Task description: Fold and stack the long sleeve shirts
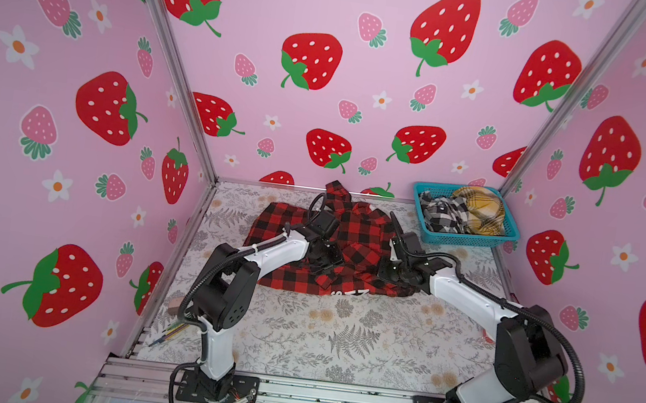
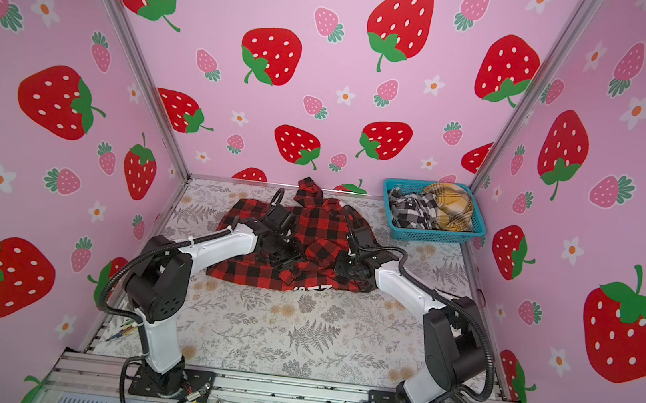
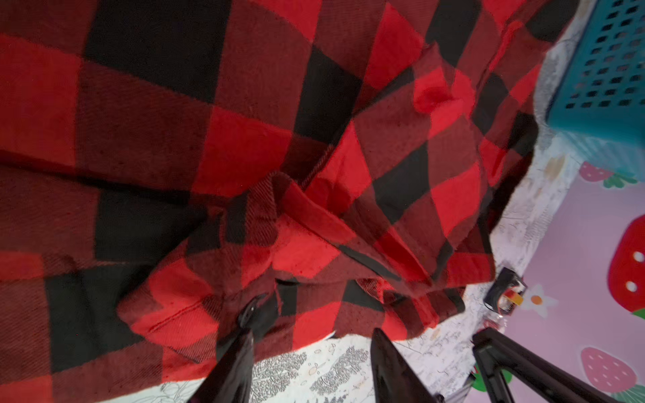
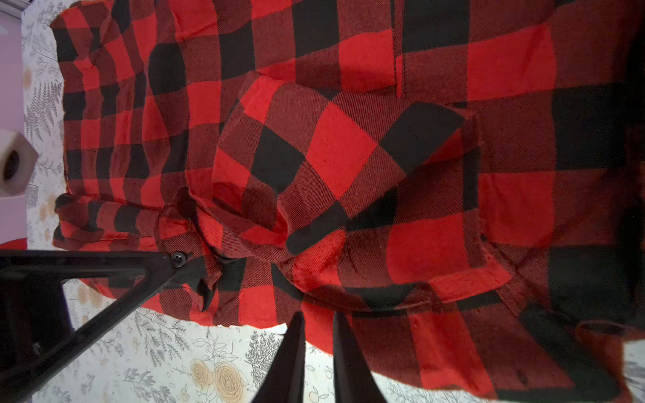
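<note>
Floral desk [image 1: 338,338], strawberry-print walls [image 1: 253,1]. Red-and-black shirt [image 1: 355,231] spread on desk under both hands; collar end toward back wall, lettered hem toward arm bases, long axis running between hands. Right hand [image 4: 319,314]: fingers nearly together, cloth edge below tips, nothing pinched. Left hand [image 3: 313,331]: fingers apart, both tips above cloth, nothing gripped. Judgement: right hand nearer to a grip. Beyond right hand: teal basket [image 1: 471,241] holding black-and-white shirt [image 1: 441,215] and mustard shirt [image 1: 479,213]

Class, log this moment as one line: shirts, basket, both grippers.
red-and-black shirt: rumpled on table | basket: black-and-white shirt, mustard shirt | left gripper: open at hem | right gripper: nearly closed above hem
</note>
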Motion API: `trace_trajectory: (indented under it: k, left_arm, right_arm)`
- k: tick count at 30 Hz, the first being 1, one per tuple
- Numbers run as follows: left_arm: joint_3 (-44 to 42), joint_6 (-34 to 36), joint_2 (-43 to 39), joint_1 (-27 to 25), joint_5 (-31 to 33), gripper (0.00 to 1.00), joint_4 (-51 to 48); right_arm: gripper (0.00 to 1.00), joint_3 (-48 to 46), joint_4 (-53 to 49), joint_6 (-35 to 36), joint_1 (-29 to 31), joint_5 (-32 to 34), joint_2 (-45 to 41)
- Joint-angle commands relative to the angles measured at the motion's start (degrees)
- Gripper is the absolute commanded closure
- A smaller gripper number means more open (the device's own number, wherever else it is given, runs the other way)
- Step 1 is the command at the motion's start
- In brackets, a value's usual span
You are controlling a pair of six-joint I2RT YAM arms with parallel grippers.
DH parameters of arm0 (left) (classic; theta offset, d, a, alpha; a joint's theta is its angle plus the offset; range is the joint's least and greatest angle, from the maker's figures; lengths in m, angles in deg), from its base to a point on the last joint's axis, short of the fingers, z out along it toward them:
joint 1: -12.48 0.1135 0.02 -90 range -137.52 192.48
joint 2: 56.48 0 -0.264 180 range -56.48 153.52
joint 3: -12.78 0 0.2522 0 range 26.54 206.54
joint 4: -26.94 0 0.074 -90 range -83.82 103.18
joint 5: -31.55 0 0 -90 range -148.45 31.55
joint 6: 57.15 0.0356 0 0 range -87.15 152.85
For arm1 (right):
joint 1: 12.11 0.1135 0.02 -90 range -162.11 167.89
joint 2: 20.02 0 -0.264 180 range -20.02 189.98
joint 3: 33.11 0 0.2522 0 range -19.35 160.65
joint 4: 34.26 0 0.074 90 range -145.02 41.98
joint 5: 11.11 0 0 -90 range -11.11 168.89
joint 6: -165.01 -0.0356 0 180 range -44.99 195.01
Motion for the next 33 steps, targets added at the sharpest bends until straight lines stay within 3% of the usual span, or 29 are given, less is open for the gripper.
trace_trajectory:
  k: [1,5,10,14,18,19,25,33]
  left_arm:
    - [5.6,4.5,2.1,-0.1,7.8,0.45,-10.0]
    - [10.2,8.0,4.9,-0.8,12.7,0.42,-15.5]
    - [11.1,8.4,8.6,-0.9,9.7,0.46,-15.0]
    - [9.8,7.4,9.5,-0.9,7.1,0.62,-11.9]
    - [10.3,9.1,9.0,-0.9,5.5,0.91,-12.5]
    - [11.4,10.6,8.6,-0.9,6.2,1.00,-13.7]
    - [15.2,23.9,-1.6,-0.9,17.2,1.00,-20.0]
    - [3.6,47.4,-22.9,-1.6,22.7,1.00,-19.4]
  right_arm:
    - [0.82,-2.2,4.4,0.3,-2.0,-4.3,1.1]
    - [0.82,-4.6,7.1,-0.3,-4.0,-6.4,2.1]
    - [0.85,-6.4,9.1,-0.8,-5.4,-7.5,3.4]
    - [0.85,-7.9,10.2,-1.5,-6.2,-7.6,3.3]
    - [0.84,-8.5,10.4,-1.4,-7.0,-7.8,3.4]
    - [0.82,-8.5,10.4,-1.4,-7.4,-7.9,3.3]
    - [0.50,-8.1,10.7,-1.3,-9.1,-10.3,0.7]
    - [0.31,-11.7,14.7,-5.6,-9.1,-14.8,-6.9]
